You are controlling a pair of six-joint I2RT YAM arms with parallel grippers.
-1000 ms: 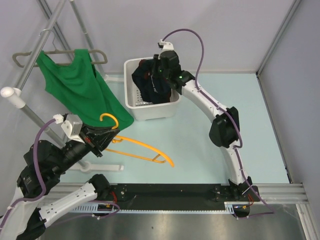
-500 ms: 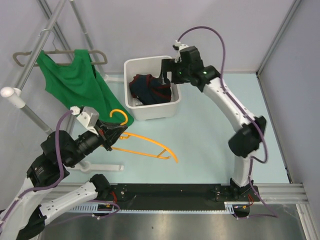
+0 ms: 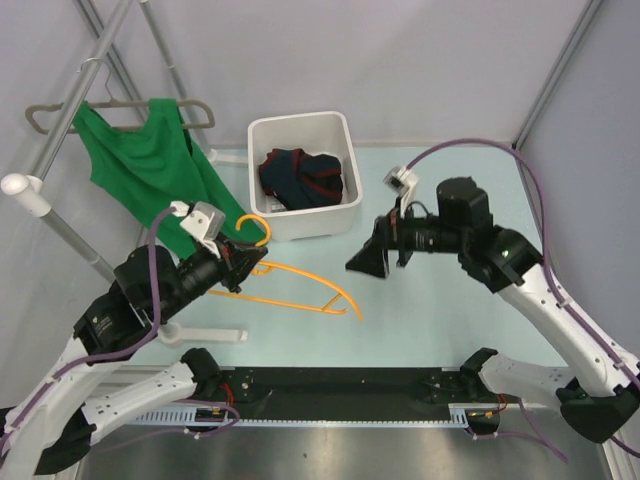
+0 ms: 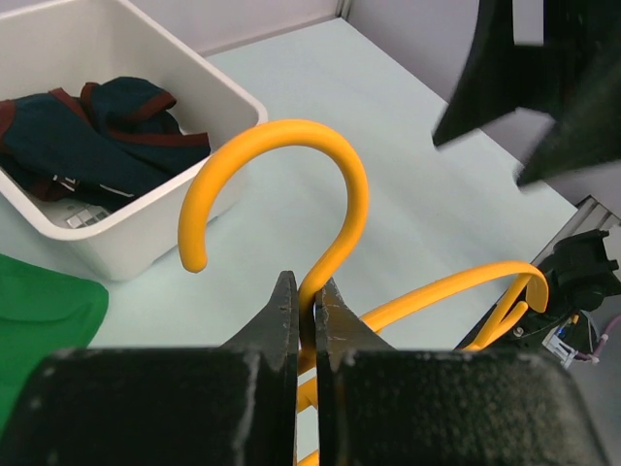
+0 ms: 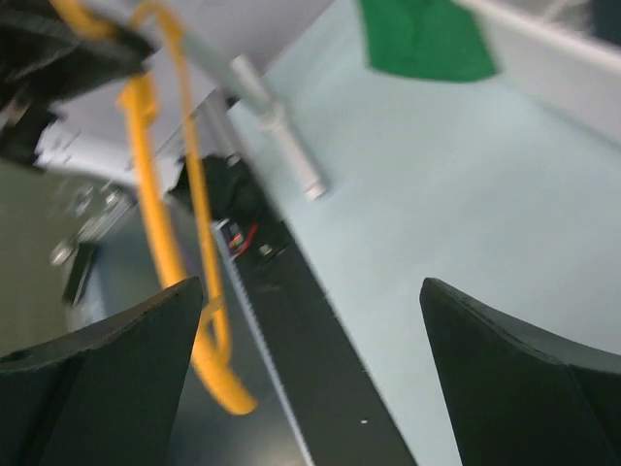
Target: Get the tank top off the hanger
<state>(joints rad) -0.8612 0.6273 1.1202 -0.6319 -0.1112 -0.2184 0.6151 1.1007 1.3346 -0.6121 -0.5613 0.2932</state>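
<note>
The green tank top point(image 3: 150, 170) hangs on the grey-beige hanger point(image 3: 41, 116), whose wire hook point(image 3: 96, 68) is over the rack rail at the far left. Its lower corner shows in both wrist views point(image 4: 44, 316) point(image 5: 424, 39). My left gripper point(image 3: 240, 264) point(image 4: 308, 291) is just right of the top's hem, shut on the neck of an orange hanger point(image 3: 300, 288) point(image 4: 325, 184). My right gripper point(image 3: 364, 260) point(image 5: 310, 291) hovers over the table to the right of the orange hanger point(image 5: 160, 243), open and holding nothing.
A white bin point(image 3: 300, 124) point(image 4: 238, 97) at the back centre holds a dark navy garment with red stripes point(image 3: 300, 178) point(image 4: 102, 126). The rack's slanted pole point(image 3: 60, 235) and its white foot bar point(image 3: 205, 334) stand beside my left arm.
The right gripper let the navy garment drop into the bin, opened wide and swung up and out over the table. The left gripper carried the orange hanger a little to the right.
</note>
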